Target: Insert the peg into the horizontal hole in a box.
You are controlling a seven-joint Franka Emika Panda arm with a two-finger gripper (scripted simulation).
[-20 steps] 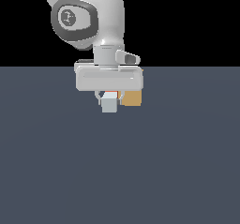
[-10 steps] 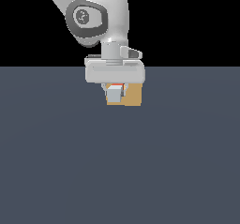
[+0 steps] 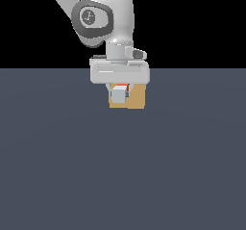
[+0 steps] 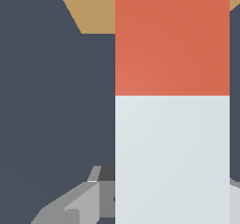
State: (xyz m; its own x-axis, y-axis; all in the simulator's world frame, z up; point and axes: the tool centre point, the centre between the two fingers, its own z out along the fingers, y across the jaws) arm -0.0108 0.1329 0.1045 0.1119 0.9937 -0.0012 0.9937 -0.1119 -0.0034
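a: peg (image 4: 172,101)?
b: clamped in gripper (image 3: 119,90), between the fingers, orange-red end pointing at box (image 3: 136,98).
a: box?
b: on grey floor (image 3: 123,176), just behind gripper. hole hidden.

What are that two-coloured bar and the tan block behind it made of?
It is a simulator's render, so only the look tells. The peg has flat matte faces, pale grey-white with an orange-red end, like painted plastic. The box is an even tan, suggesting wood, though no grain shows.

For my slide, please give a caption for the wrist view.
Held peg, orange-red end leading, points toward the tan box.
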